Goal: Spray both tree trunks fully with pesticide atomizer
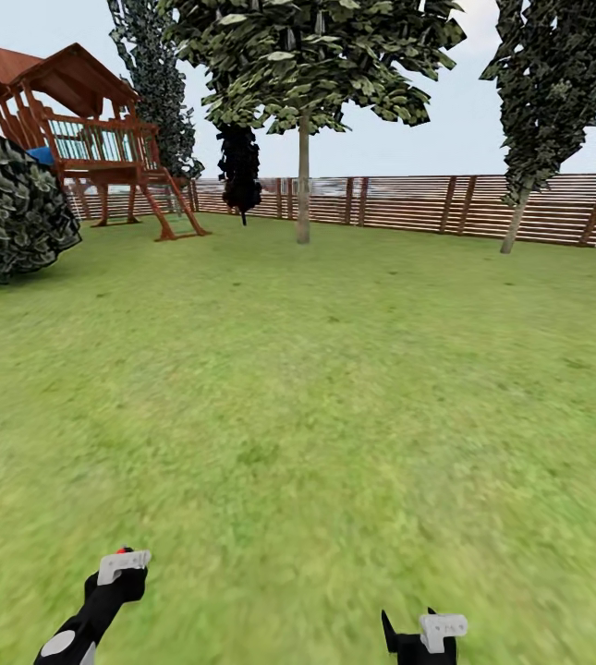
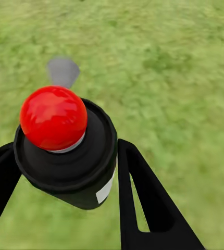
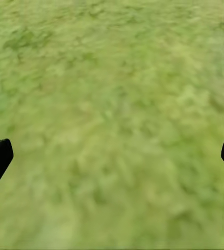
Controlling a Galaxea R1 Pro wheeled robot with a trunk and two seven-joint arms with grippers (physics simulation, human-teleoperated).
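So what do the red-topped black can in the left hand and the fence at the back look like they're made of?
The black cylindrical can with the red dome top looks like matte plastic or coated metal; its glossy dome shows a highlight. The brown horizontal-slat fence looks like wood.

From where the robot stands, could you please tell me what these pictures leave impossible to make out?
- Pesticide on the tree trunks: head view, too far and small.
- Atomizer body: left wrist view, hidden beneath its red cap, held in the left gripper.
- Right gripper: right wrist view, fingers behind the tips cut off by the side edges.
- Playhouse interior: head view, too distant.
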